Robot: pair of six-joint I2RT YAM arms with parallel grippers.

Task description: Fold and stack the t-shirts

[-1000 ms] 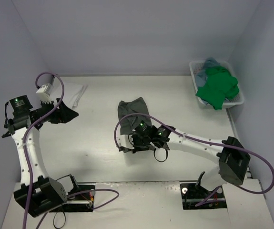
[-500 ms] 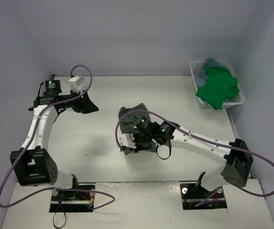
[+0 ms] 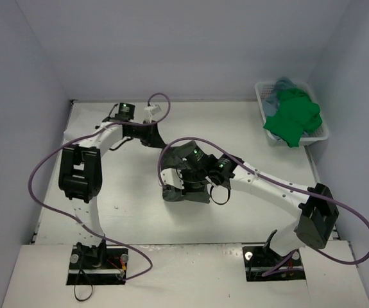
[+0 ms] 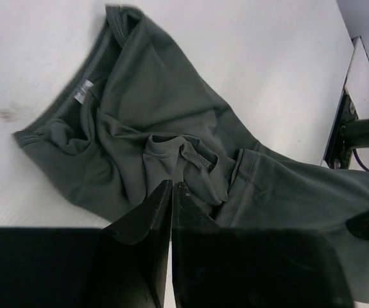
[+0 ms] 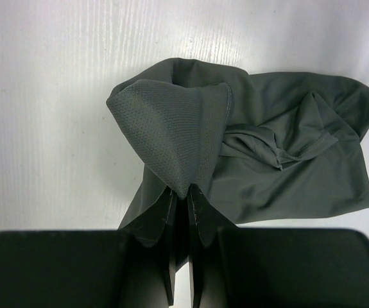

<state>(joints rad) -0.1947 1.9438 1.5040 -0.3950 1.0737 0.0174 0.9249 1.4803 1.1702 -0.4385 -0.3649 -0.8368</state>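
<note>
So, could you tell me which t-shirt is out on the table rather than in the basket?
The dark grey t-shirt: it lies crumpled on the table, while the green t-shirt and blue t-shirt sit in the white basket.

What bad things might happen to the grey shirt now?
1. The right gripper pinches only a small fold of the dark grey t-shirt, so the cloth might slip out when lifted.
2. The left gripper is shut and still in the air, moving toward the shirt. Pushing into it might drag the shirt into a lump instead of spreading it flat.
</note>
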